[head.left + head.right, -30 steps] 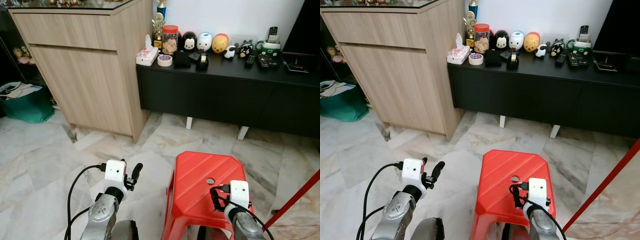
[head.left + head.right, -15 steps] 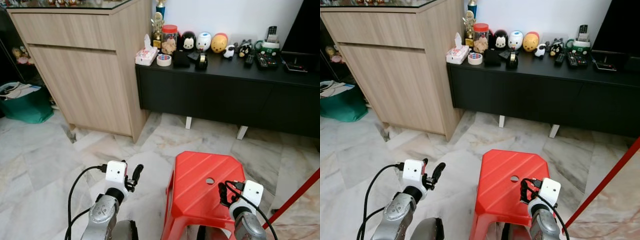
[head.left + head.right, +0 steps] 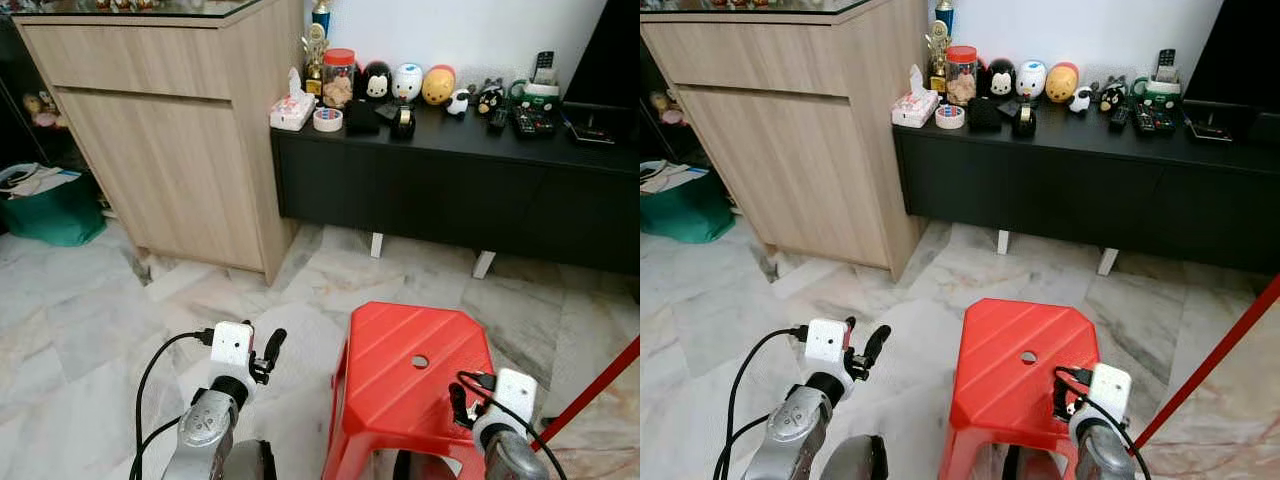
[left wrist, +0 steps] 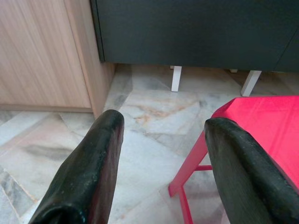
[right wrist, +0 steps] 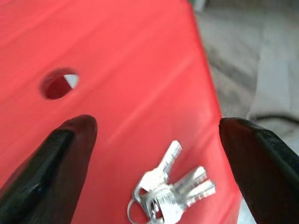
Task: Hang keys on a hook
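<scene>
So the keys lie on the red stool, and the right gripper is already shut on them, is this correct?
Not quite. The keys do lie on the red stool, but the right gripper is open, its fingers apart on either side of them. The right wrist view shows it.

We stand before a stool, which sits on the floor ahead and to our right. A bunch of keys lies on the stool seat near its edge, between the spread fingers of the right gripper, with the seat's hole beyond. The left gripper hangs over the floor to the left of the stool. Behind the stool, a low cabinet stands against the wall; figurines and remotes rest on it. A taller cabinet adjoins it on the left. A bag sits at far left.
</scene>
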Available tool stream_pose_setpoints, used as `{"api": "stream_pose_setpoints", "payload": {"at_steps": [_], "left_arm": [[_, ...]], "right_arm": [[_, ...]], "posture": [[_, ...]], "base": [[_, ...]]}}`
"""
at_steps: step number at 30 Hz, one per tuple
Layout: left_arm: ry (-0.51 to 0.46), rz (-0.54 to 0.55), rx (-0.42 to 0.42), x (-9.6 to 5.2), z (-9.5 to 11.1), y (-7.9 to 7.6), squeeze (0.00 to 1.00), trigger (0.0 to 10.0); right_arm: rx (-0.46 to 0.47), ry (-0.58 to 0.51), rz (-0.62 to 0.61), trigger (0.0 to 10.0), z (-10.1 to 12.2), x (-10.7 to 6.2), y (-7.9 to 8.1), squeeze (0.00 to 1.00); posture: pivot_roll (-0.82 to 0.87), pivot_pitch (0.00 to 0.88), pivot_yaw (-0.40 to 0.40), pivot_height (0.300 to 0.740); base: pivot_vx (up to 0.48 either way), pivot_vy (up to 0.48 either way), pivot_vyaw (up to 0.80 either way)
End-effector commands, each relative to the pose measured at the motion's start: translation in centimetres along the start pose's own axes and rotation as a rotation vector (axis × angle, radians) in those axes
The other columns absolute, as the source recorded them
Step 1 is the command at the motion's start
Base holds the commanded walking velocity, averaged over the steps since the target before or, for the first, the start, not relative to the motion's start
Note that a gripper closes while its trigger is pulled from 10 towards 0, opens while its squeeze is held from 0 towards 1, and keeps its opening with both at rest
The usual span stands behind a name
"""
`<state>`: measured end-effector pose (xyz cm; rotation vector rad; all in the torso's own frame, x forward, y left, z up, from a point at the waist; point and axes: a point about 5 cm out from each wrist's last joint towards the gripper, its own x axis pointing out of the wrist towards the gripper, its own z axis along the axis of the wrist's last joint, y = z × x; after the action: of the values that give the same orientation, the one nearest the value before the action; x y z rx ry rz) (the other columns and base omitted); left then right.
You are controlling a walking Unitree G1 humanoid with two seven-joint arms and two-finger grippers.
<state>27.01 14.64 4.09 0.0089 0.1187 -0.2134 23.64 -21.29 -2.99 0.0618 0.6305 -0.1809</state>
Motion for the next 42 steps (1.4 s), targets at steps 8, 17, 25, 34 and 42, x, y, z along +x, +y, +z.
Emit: {"api": "stream_pose_setpoints", "payload": {"at_steps": [8, 17, 25, 34, 42], "left_arm": [[-0.006, 0.012, 0.007, -0.2, 0.0, 0.4, 0.00, 10.0], [-0.008, 0.000, 0.021, -0.1, 0.1, 0.3, 0.00, 10.0], [-0.011, -0.001, 0.023, 0.0, 0.2, 0.3, 0.00, 10.0], [-0.010, 0.002, 0.026, 0.0, 0.2, 0.5, 0.00, 10.0], [-0.004, 0.002, 0.020, 0.0, 0.0, 0.1, 0.00, 10.0]], "right_arm": [[-0.257, -0.042, 0.108, 10.0, 1.8, 0.1, -0.6, 0.00], [-0.171, -0.049, 0.099, 10.0, 3.1, 0.1, -3.2, 0.00], [0.083, 0.055, 0.080, 10.0, 0.0, -0.2, -1.3, 0.00], [0.221, 0.154, -0.036, 10.0, -2.9, -0.6, -0.9, 0.00], [0.257, 0.105, -0.075, 10.0, -2.0, -0.3, -1.6, 0.00]], "posture": [[0.03, 0.000, -0.023, 0.603], [0.02, 0.000, -0.015, 0.603], [0.03, 0.000, -0.014, 0.603], [0.03, 0.000, -0.013, 0.603], [0.02, 0.000, -0.019, 0.603]], "base": [[0.000, 0.000, 0.00], [0.000, 0.000, 0.00], [0.000, 0.000, 0.00], [0.000, 0.000, 0.00], [0.000, 0.000, 0.00]]}}
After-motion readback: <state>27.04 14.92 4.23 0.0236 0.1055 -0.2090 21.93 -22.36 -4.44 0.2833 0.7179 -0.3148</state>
